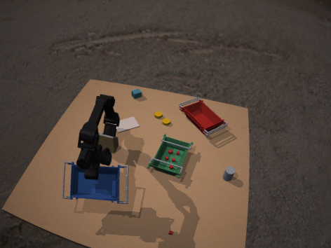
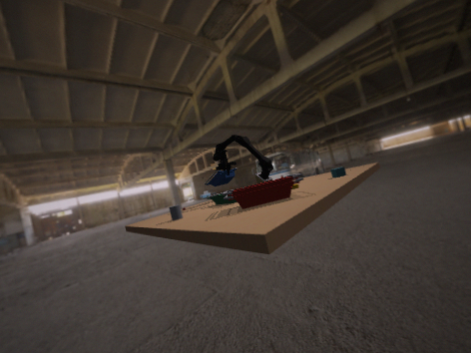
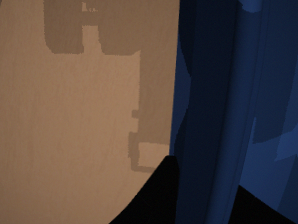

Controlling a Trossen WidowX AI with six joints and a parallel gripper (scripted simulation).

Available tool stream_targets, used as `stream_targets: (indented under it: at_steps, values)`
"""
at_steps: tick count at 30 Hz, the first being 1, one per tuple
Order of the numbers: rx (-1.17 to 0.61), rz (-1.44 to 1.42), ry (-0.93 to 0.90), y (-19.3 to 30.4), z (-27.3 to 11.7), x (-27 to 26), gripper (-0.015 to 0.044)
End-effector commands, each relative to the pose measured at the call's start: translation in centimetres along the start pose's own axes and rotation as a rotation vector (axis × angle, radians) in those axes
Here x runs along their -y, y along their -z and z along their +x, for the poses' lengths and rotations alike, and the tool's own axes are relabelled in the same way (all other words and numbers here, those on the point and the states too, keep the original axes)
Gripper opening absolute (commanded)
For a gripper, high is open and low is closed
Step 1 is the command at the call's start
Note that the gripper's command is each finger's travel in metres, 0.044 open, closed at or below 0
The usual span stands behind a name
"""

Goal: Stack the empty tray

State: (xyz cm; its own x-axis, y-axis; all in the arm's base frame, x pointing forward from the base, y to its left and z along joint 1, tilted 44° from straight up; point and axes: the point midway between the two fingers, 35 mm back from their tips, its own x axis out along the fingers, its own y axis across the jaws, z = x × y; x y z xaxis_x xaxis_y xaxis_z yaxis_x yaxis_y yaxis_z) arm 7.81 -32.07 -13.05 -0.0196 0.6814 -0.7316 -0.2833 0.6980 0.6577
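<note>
The green tray stands on the table with several small red blocks inside. Its two wire bars, the upper one and the lower one, lie across its top. My gripper is shut on one long side wall of the empty blue tray. The blue tray hangs above the table, tilted in the exterior view, with its shadow below. It is to the left of the green tray in the top view; its own bars are out past its ends.
A red tray, two yellow discs, a teal block, a white sheet and a grey cylinder stand around. One loose red block lies near the front.
</note>
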Motion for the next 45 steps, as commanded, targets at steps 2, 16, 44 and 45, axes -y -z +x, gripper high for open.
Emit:
stream_targets:
  at_steps: [2,16,44,45]
  values:
    - [-0.005,-0.006,0.010,0.1,-0.3,0.2,0.0000]
    - [-0.019,-0.190,0.040,-6.8,-2.3,-1.3,0.0000]
    - [-0.027,-0.626,0.063,-21.7,-3.5,-8.7,0.0000]
    - [-0.027,-0.642,0.063,-22.1,-3.4,-9.1,0.0000]
